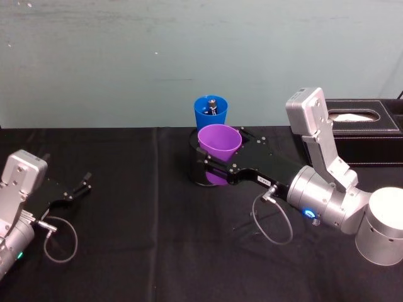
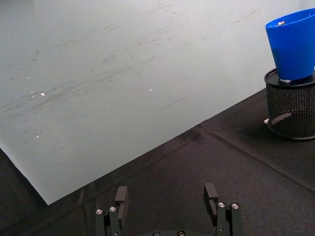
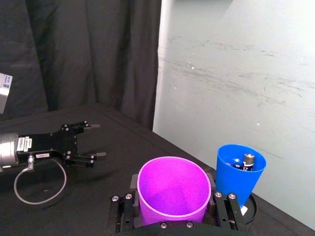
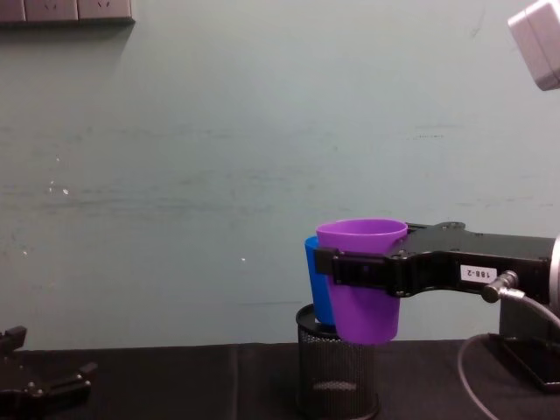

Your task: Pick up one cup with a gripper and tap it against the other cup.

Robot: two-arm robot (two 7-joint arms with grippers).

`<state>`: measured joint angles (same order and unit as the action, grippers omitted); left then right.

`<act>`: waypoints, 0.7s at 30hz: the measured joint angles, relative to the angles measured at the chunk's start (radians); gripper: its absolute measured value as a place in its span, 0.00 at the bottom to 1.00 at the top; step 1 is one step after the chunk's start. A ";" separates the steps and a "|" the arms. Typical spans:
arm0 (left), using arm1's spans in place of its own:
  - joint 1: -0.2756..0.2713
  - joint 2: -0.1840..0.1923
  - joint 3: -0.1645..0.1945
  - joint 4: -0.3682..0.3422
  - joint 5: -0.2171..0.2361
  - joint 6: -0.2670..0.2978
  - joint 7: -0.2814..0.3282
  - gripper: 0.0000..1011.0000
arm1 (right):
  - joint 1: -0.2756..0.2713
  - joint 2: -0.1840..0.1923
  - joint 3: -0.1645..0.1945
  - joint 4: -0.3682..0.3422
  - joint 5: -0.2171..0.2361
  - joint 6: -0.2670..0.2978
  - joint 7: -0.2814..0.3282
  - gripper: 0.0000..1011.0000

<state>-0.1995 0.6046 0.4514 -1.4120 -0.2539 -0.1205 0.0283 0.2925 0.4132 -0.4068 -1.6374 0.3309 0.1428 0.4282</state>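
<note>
Right gripper (image 4: 328, 265), pinching the purple cup (image 1: 219, 143), could topple the blue cup (image 1: 203, 119) off its mesh holder (image 4: 337, 376); left gripper (image 1: 83, 184) sits spread by the tabletop's (image 1: 157, 239) left edge

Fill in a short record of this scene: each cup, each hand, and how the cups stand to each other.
purple cup: held off the table in the right hand
blue cup: upright on the black mesh holder, small dark cylinder inside
cups: close side by side; contact cannot be told
left hand: open, low at the table's left
</note>
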 joint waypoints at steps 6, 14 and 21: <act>0.000 0.000 0.000 0.000 0.000 0.000 0.000 0.99 | 0.000 0.000 0.000 0.000 0.000 0.000 0.000 0.73; 0.000 0.000 0.000 0.000 0.000 0.000 0.000 0.99 | 0.000 0.000 0.000 0.000 0.000 0.000 0.000 0.73; 0.000 0.000 0.000 0.000 0.000 0.000 0.000 0.99 | 0.000 0.000 0.000 0.000 0.000 0.000 0.000 0.73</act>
<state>-0.1996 0.6047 0.4514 -1.4120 -0.2539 -0.1205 0.0283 0.2926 0.4133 -0.4068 -1.6373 0.3308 0.1427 0.4282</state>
